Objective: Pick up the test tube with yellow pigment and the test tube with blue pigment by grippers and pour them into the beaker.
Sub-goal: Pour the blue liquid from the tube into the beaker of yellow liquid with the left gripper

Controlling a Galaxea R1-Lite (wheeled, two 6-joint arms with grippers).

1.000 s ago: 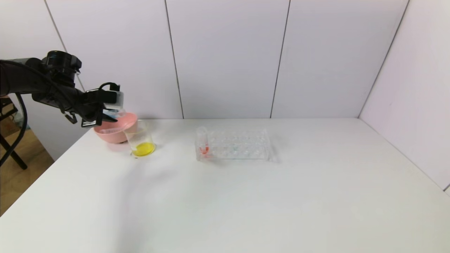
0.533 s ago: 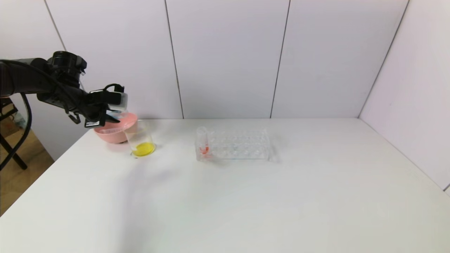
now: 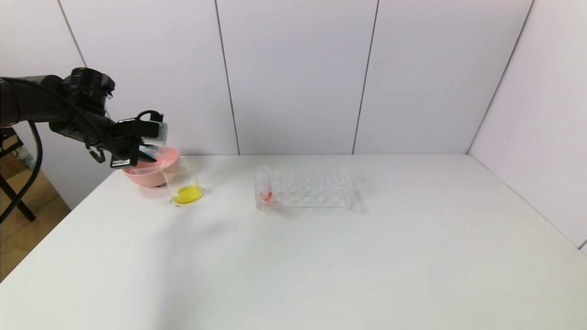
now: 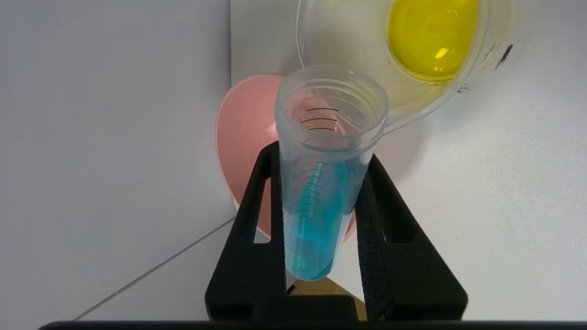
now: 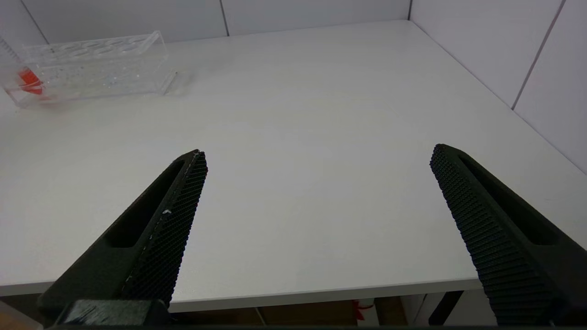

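Observation:
My left gripper (image 3: 147,155) hovers over the pink bowl, just left of the beaker (image 3: 183,181). In the left wrist view it (image 4: 321,156) is shut on the test tube with blue pigment (image 4: 321,201). The tube is tilted, its open mouth is near the beaker's rim (image 4: 348,123), and blue liquid lies along its lower wall. The beaker holds yellow liquid (image 4: 431,36) at its bottom. No tube with yellow pigment shows. My right gripper (image 5: 318,153) is open and empty above the table's front edge, and it is out of the head view.
A pink bowl (image 3: 146,174) stands at the table's far left, touching the beaker. A clear tube rack (image 3: 305,188) stands mid-table and holds one tube with orange-red liquid (image 3: 265,188) at its left end. Walls close the back and right.
My left gripper has moved a little to the right, toward the beaker, with the blue tube in it. Nothing else has moved.

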